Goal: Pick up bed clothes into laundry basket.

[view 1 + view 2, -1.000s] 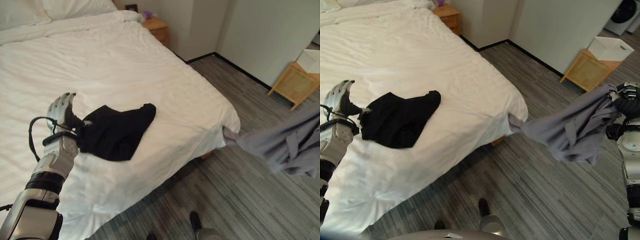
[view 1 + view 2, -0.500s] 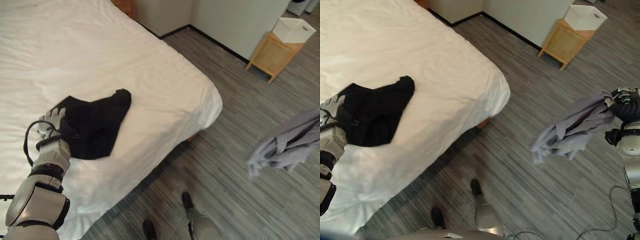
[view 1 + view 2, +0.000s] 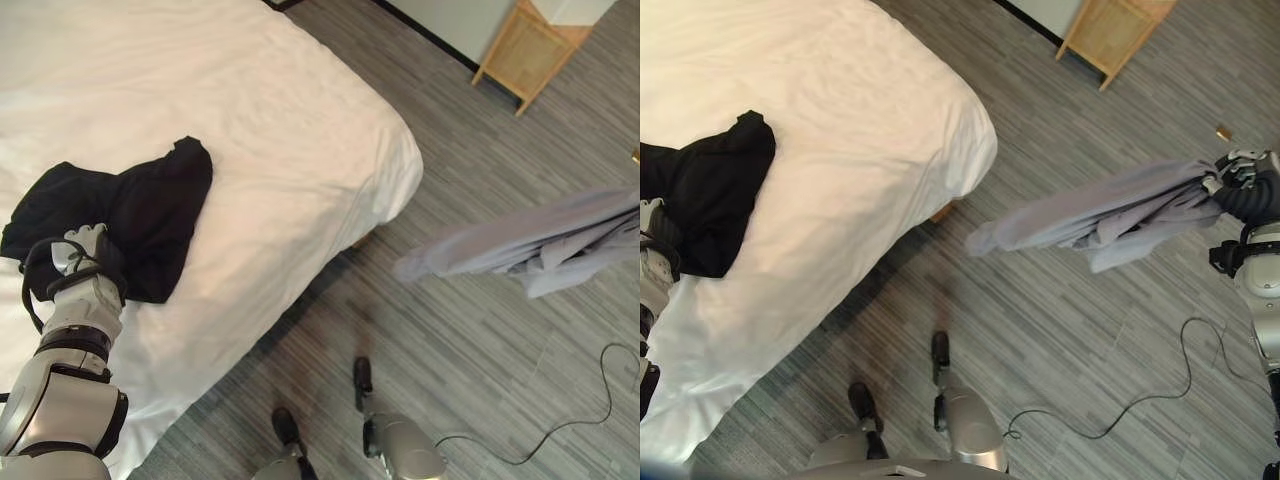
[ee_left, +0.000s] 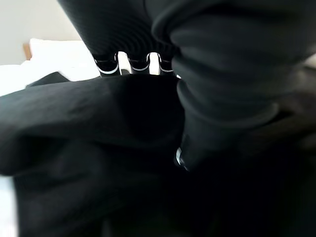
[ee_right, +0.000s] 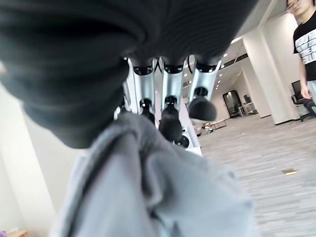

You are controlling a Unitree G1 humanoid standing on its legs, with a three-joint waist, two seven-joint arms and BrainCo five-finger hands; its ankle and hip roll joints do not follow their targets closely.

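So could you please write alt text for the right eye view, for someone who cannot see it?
The robot's right hand holds a grey garment stretched out in the air over the striped grey floor. To the left, its left hand rests at a black garment on the white bed. A wooden stand is against the far wall.

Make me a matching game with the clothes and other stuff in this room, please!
Things:
1. black garment
2. grey garment
3. wooden side table
4. bed

Where or how:
A. hanging in the air over the floor, held by the right hand
B. standing against the wall
C. lying on the white sheet at the left hand
D. covered in white

Pairs: 1-C, 2-A, 3-B, 4-D
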